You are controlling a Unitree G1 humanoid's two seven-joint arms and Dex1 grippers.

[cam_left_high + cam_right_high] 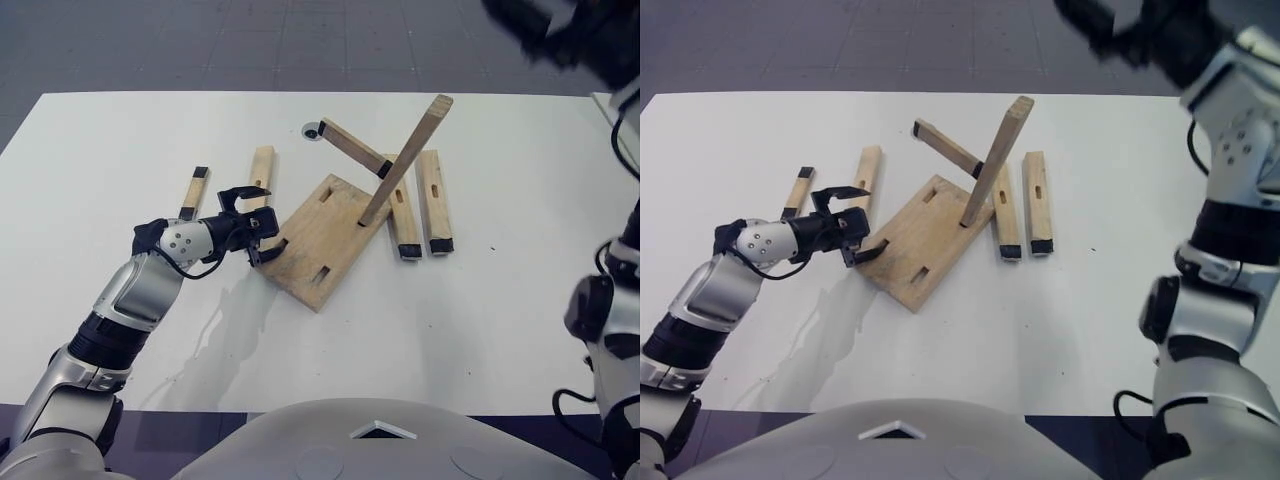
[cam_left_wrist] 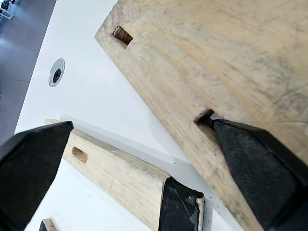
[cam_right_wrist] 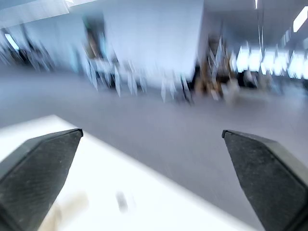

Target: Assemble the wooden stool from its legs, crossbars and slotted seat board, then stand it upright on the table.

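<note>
- You are looking at the slotted seat board (image 1: 320,235) on the white table (image 1: 480,320). Its near corner points toward the robot. You cannot tell whether it lies fully flat.
- One slot near the board's right edge holds a leg (image 1: 405,160). It stands out of the slot at a tilt, with its top leaning away to the right.
- Three more slots (image 1: 921,272) show as dark cuts in the board's face.
- A shorter bar (image 1: 352,145) runs from behind the board down to the standing leg. Its black tip meets that leg partway up, but you cannot tell whether the two are joined.
- Two slotted legs (image 1: 435,200) lie side by side just right of the board, black ends toward the robot.
- Your left gripper (image 1: 262,226) sits at the board's left edge with its fingers spread wide and nothing between them. One finger (image 2: 260,173) rests against the board beside a slot.
- A black-ended leg (image 1: 262,170) lies just left of the board, passing under that gripper.
- A thinner bar (image 1: 193,192) lies farther left of the board, black tip away from the robot.
- Your right gripper (image 3: 151,178) hangs high, well right of and beyond the board, fingers wide apart and empty.
- A round cable port (image 1: 313,130) sits in the table just behind the board.
</note>
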